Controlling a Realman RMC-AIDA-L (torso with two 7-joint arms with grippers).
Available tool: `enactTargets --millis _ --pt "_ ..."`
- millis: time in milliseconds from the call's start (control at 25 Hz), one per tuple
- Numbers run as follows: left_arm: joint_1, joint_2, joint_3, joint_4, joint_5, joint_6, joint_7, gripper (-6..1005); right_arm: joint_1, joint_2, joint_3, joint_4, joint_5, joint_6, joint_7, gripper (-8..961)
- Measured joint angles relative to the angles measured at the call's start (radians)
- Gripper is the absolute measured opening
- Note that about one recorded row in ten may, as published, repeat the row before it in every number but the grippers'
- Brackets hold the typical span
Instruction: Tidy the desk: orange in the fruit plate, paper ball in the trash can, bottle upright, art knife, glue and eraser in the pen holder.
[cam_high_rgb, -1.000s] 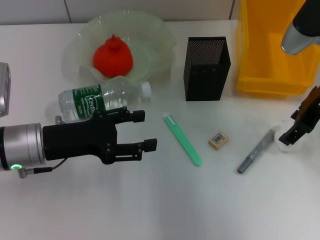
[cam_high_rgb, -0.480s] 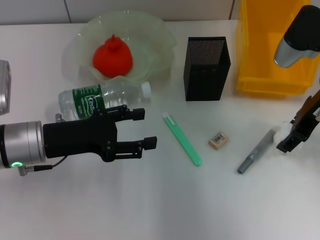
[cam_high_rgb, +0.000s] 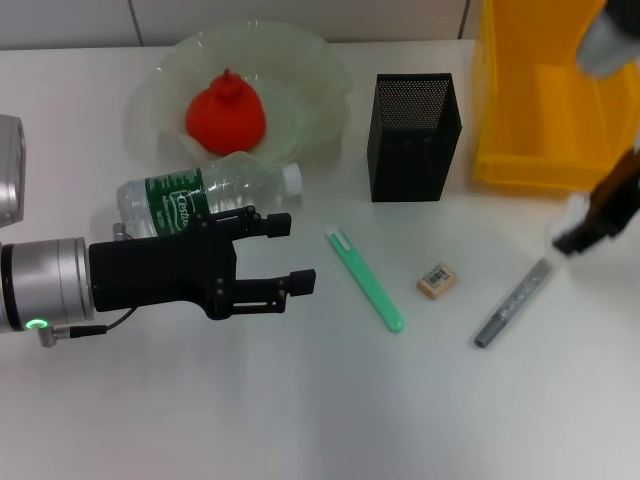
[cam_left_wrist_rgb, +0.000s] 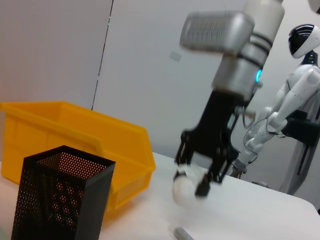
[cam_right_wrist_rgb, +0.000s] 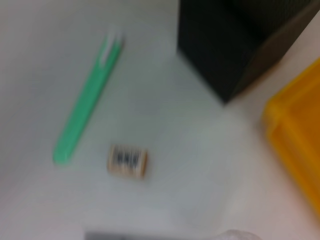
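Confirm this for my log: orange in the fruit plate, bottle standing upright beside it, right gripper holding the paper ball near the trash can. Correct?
Not quite. The bottle lies on its side in front of the fruit plate, as the head view shows. The orange is in the plate, and the right gripper holds the paper ball near the trash can.

Little legible. On the dark green label of the bottle (cam_high_rgb: 205, 194), white lettering present but too small to read with certainty. On the eraser (cam_high_rgb: 437, 280), a printed barcode-like label showed black bars, seen again in the right wrist view (cam_right_wrist_rgb: 127, 160); no digits made out. No other text, brand or number readable anywhere.
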Motion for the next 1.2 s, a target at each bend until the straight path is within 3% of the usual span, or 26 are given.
enactTargets --millis 120,280,520,560,720,880,1080,1120,1160,1200 --pt "0.000 0.000 0.000 -0.002 -0.002 -0.002 -0.001 804 0.004 -0.011 0.125 -0.156 0.084 -0.033 0.036 513" --pt "0.000 0.000 -0.002 -0.002 -0.002 -0.003 -0.002 804 0.013 -0.024 0.192 -0.194 0.098 0.032 0.089 512" --pt "0.001 -0.005 -0.008 -0.004 -0.003 -0.003 -0.003 804 0.018 -0.033 0.228 -0.077 0.098 0.287 0.126 512" --pt "0.001 -0.005 -0.008 -0.005 -0.003 -0.003 -0.003 804 0.023 -0.034 0.221 -0.019 0.101 0.388 0.123 511" --pt "0.001 -0.005 -0.009 -0.005 -0.003 -0.003 -0.003 804 0.024 -0.032 0.220 -0.003 0.101 0.454 0.123 511" --pt "0.001 -0.004 -0.012 -0.008 -0.004 -0.003 -0.003 804 0.009 -0.024 0.222 -0.007 0.131 0.508 0.118 592" --pt "0.000 -0.005 -0.013 -0.008 -0.004 -0.003 -0.002 804 -0.041 -0.025 0.231 -0.002 0.295 0.587 0.088 702" --pt "0.000 -0.005 -0.013 -0.008 -0.004 -0.003 -0.002 803 -0.083 -0.026 0.233 0.002 0.424 0.638 0.048 729" --pt "0.000 -0.005 -0.013 -0.007 -0.004 -0.003 -0.001 803 -0.083 -0.026 0.233 0.002 0.424 0.638 0.048 757" --pt "0.000 -0.005 -0.012 -0.006 -0.004 -0.003 -0.001 803 -0.138 -0.030 0.234 0.023 0.628 0.666 -0.052 785"
